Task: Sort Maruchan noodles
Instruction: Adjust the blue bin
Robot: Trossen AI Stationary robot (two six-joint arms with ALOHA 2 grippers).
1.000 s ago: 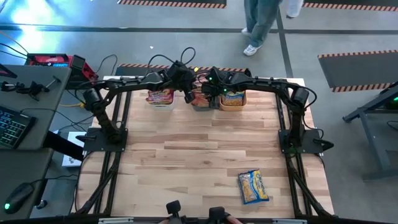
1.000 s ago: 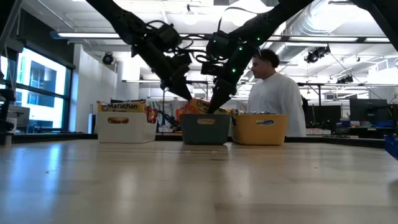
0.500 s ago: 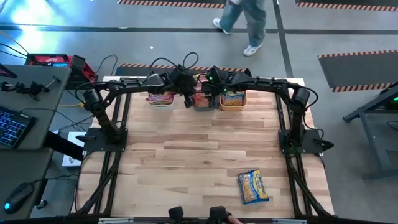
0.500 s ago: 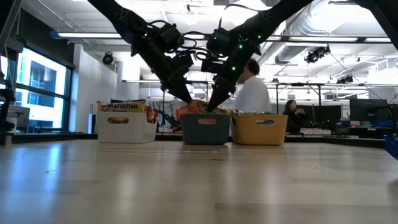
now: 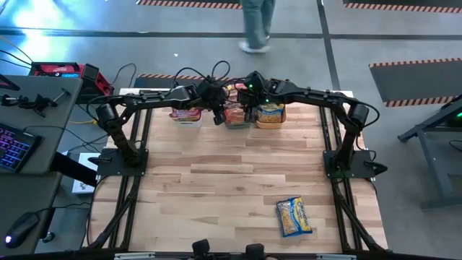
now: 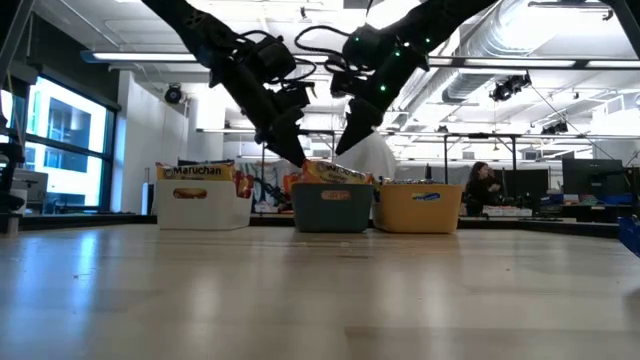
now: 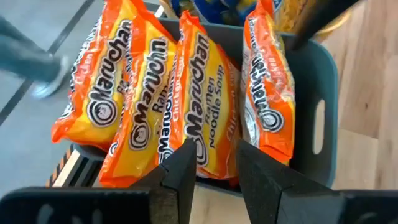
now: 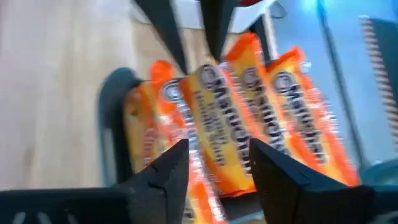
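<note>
Both grippers over the teal bin [image 5: 236,121] at the table's far edge, middle of three bins: white bin [image 5: 187,116] on the left side, orange bin [image 5: 270,118] on the right. Left gripper [image 7: 212,163] low at the teal bin's rim, jaws a narrow gap apart, nothing between them. Right gripper [image 8: 216,163] a little higher over the same bin, jaws parted somewhat wider, also empty. Orange Maruchan packets [image 7: 205,102] standing on edge in the teal bin, packed side by side, tops leaning past the rim. Pink-red packet [image 5: 186,112] in the white bin; blue-and-yellow packets [image 5: 271,113] in the orange bin. One blue-and-yellow packet [image 5: 294,216] flat on the table [image 5: 216,180], near side, well apart from the bins, not yet sorted.

Risks, judged: two grippers crowded over one bin, so finger-to-finger contact likely on a careless withdrawal. Leaning packets easily snagged and dragged out over the rim. Light bin liable to shift if nudged. Lone packet flat and crinkly: prone to slip from a shallow pinch.
</note>
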